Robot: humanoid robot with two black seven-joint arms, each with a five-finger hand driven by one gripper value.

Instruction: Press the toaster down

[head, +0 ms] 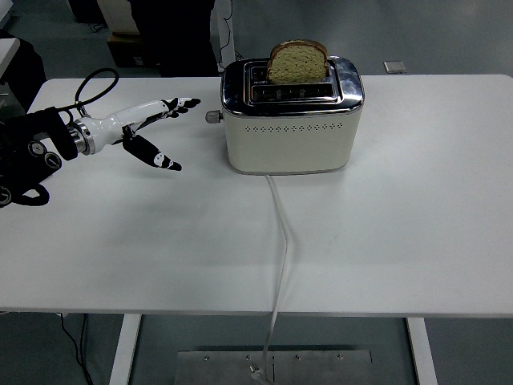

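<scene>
A cream toaster point(290, 132) with a chrome top stands at the back middle of the white table point(385, 233). A slice of bread point(297, 61) sticks up high out of one slot. The toaster's lever knob point(212, 116) juts out of its left end, in the raised position. My left hand point(152, 128) reaches in from the left with its fingers spread and nothing in them. Its fingertips point(191, 102) are a short way left of the knob and slightly above it, not touching it.
The toaster's white cord point(282, 241) runs from its front down over the table's near edge. A black cable point(92, 84) loops above my left forearm. Dark objects stand on the floor behind the table's far left.
</scene>
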